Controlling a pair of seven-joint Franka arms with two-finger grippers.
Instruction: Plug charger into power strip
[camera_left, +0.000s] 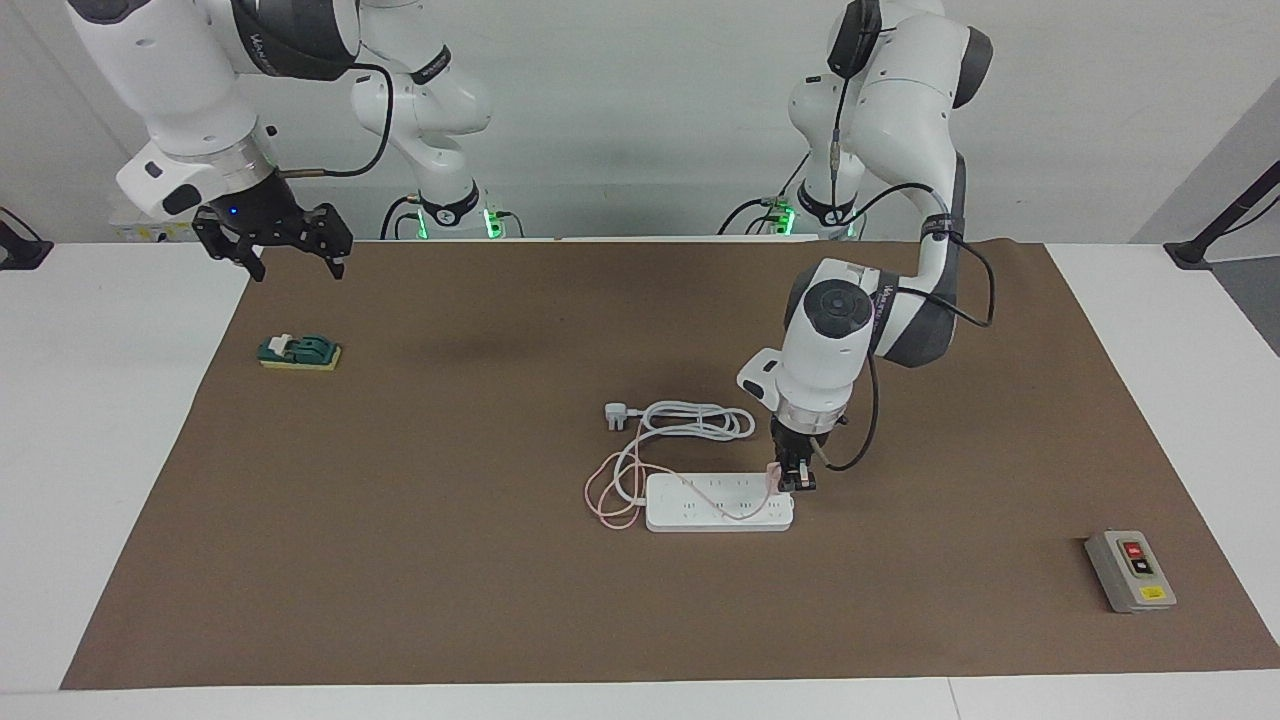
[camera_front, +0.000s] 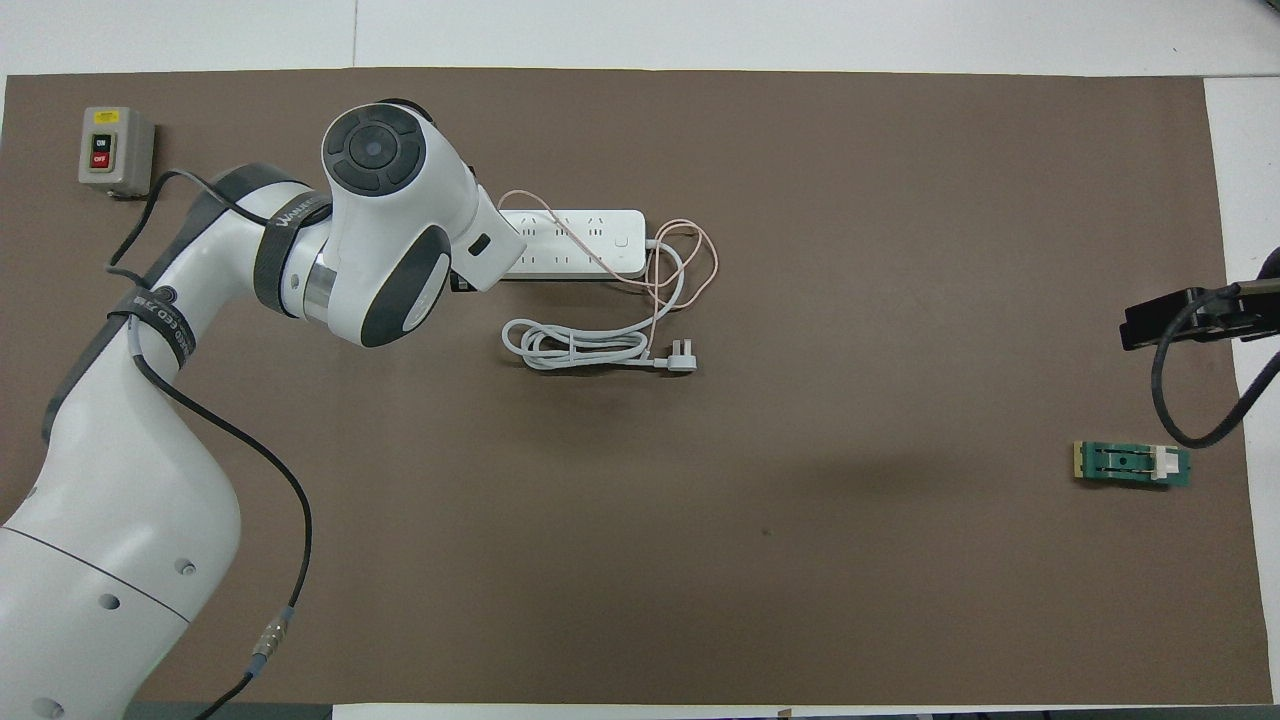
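The left hand (camera_left: 797, 478) grips the pink charger (camera_left: 772, 474) at the power strip's (camera_left: 718, 502) end. The right hand (camera_left: 272, 238) waits open, up high.

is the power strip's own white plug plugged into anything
No: the three-pin plug lies loose on the brown mat, its coiled cord beside the power strip.

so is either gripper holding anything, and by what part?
The left gripper holds the pink charger over the end of the power strip; which part it grips cannot be told. The right gripper waits, open and empty.
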